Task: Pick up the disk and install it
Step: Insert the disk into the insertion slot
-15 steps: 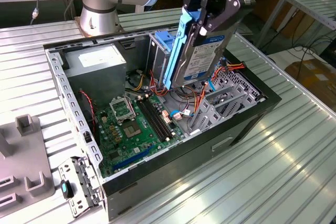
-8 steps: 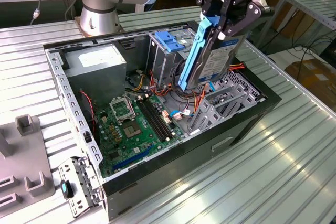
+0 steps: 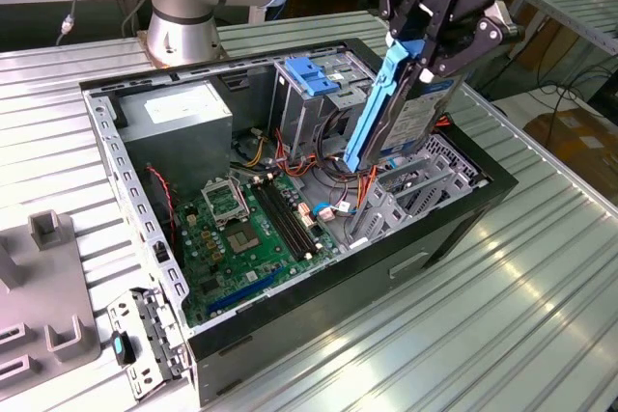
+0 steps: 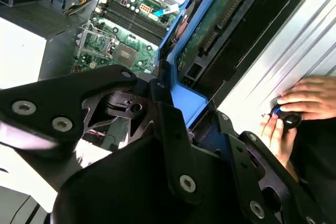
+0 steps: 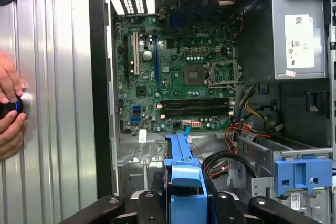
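The disk, a grey slab in a bright blue bracket, hangs tilted on edge over the open computer case, on the exterior view's right side. My gripper is shut on its upper end. The disk's lower end hovers over the metal bay beside the motherboard. In the second wrist view the black fingers clamp the blue bracket, and the disk's green circuit side shows. The first wrist view has the bracket's end between the gripper links.
A tall metal cage with a blue plate stands close beside the disk, with red and black cables between. A power supply fills the far corner. A person's hand rests on a small black device on the ribbed table outside the case.
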